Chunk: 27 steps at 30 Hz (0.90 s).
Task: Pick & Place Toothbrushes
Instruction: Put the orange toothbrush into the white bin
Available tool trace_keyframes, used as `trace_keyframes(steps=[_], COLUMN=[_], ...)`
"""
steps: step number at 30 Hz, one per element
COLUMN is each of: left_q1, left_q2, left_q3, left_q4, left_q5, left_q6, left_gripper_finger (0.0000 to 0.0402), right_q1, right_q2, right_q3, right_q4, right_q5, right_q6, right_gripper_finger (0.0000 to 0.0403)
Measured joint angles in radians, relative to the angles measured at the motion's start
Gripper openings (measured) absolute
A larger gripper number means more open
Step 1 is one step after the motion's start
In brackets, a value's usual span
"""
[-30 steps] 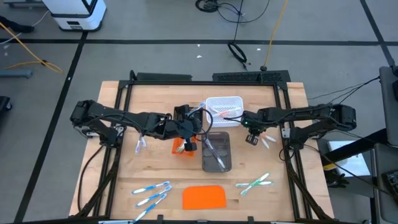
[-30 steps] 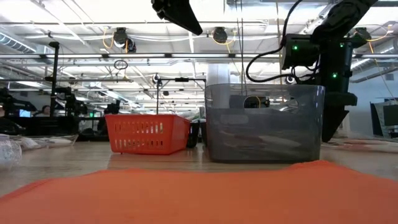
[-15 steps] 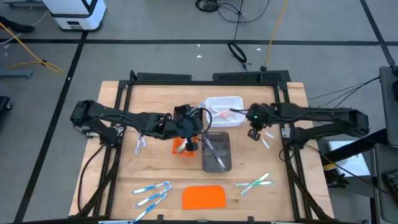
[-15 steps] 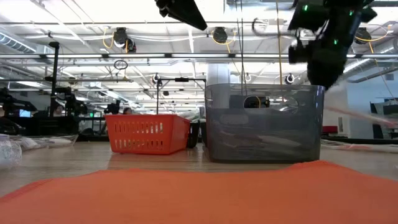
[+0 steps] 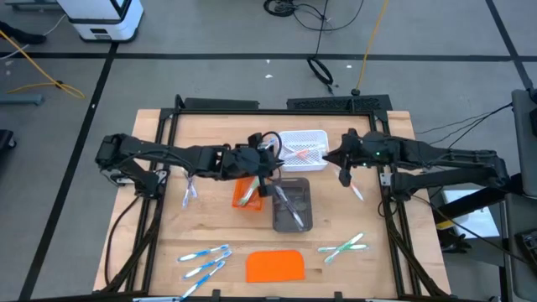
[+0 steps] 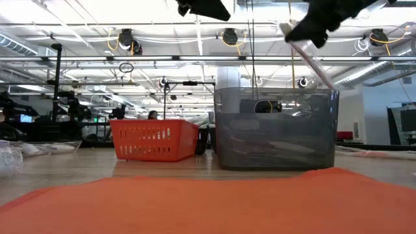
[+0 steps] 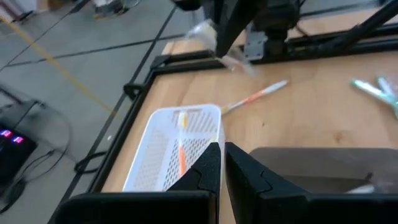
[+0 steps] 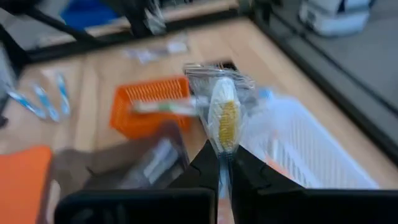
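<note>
My right gripper (image 5: 343, 164) hangs high at the right of the white basket (image 5: 302, 151), shut on a pale toothbrush (image 6: 313, 60). My left gripper (image 5: 265, 169) hovers shut between the orange basket (image 5: 245, 192) and the white basket, with nothing between its fingers (image 7: 222, 163). One toothbrush (image 5: 357, 192) lies on the table under the right arm. Blue toothbrushes (image 5: 205, 260) lie near the front left, green ones (image 5: 344, 246) near the front right, and pale ones (image 5: 189, 194) at the left. The white basket holds an orange-marked toothbrush (image 7: 181, 152). My right gripper pinches the toothbrush's handle (image 8: 222, 160) between its two fingers. The brush head (image 8: 224, 118) sticks out beyond the fingertips. The toothbrush is lifted clear of the table and slants downward in the low view.
A grey bin (image 5: 292, 206) with pale sticks inside stands near the table's middle, in front of the white basket. A flat orange slab (image 5: 275, 266) lies at the front edge. Black frame rails (image 5: 277, 107) run round the table.
My right gripper has risen from the table right of the grey bin with the toothbrush between its fingers and tipped from pointing down toward level. It has drawn toward the far edge beside the white basket. My left gripper has tipped up a little.
</note>
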Motion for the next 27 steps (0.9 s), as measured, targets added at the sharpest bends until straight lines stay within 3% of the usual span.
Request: trace_keyframes(steps=[11, 20, 27], left_q1=[0.045, 0.088, 0.115], left_q2=[0.014, 0.08, 0.143], left_q3=[0.0, -0.001, -0.001], left_q4=[0.141, 0.225, 0.387], left_q5=[0.123, 0.143, 0.24], left_q6=[0.037, 0.039, 0.034], left_gripper_finger=[0.003, 0.0133, 0.0197], right_q1=[0.044, 0.054, 0.058], right_q2=[0.012, 0.035, 0.049], right_q3=[0.0, 0.001, 0.001], right_q4=[0.335, 0.451, 0.509], right_q5=[0.001, 0.001, 0.0], right_q6=[-0.142, -0.2, -0.226], right_gripper_finger=[0.0002, 0.0002, 0.0003])
